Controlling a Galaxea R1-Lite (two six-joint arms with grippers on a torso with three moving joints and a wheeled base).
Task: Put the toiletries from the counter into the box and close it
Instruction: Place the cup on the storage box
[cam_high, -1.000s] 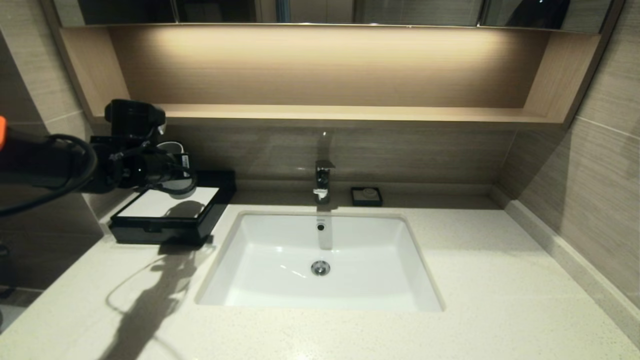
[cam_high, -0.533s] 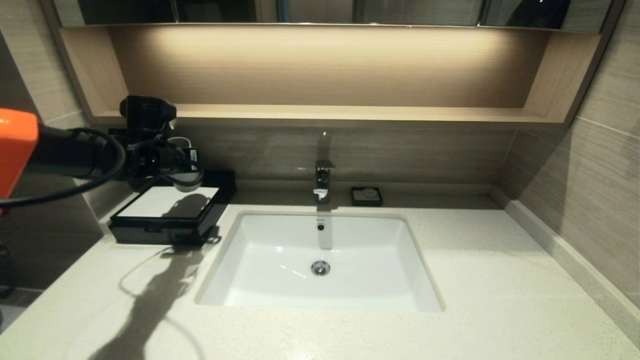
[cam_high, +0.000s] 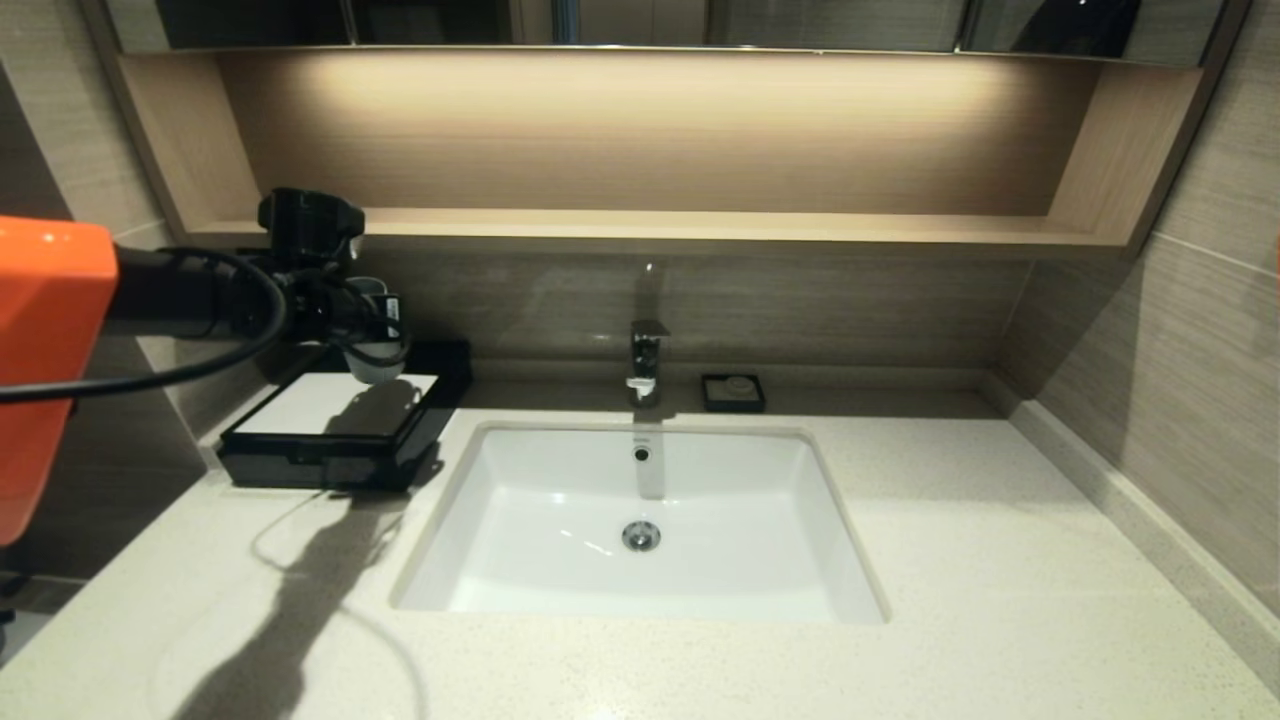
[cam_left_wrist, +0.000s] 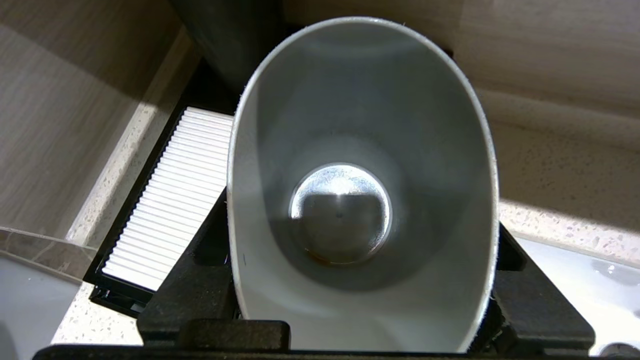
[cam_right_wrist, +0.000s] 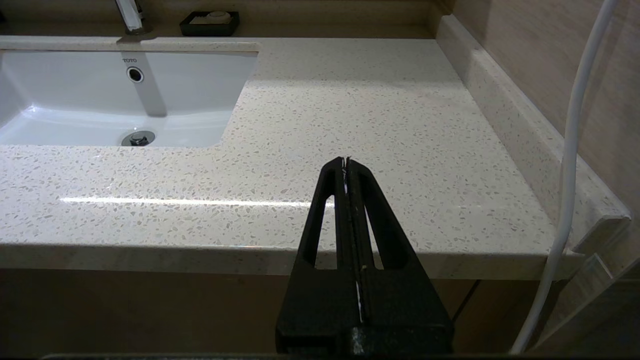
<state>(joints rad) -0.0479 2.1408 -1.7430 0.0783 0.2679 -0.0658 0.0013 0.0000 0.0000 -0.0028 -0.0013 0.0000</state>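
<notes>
Toiletries in sachet form cannot be seen in any view; what can be counted is 1 box (cam_high: 335, 432), 1 grey cup (cam_high: 372, 352), 1 sink basin (cam_high: 640, 520), 1 faucet (cam_high: 645, 362) and 1 small black soap dish (cam_high: 733, 392). The box, black with a white top panel, lies flat and closed on the counter (cam_high: 1000, 560), at the left of the basin and close to the back wall. The left gripper (cam_high: 375, 335) hangs above the back part of the box and its 2 fingers press on the sides of the grey cup, so the cup is lifted in the air. In the left wrist view the cup (cam_left_wrist: 360, 200) is squeezed to an oval mouth, and its inside looks empty down to the shiny bottom; the ribbed white panel of the box (cam_left_wrist: 170, 200) is seen beside it. The right gripper (cam_right_wrist: 346, 167) stays raised above counter height near the front edge, at the right of the basin, with its 2 fingers pressed together and nothing between them. A long wooden shelf (cam_high: 700, 225) runs on the wall above the faucet.
</notes>
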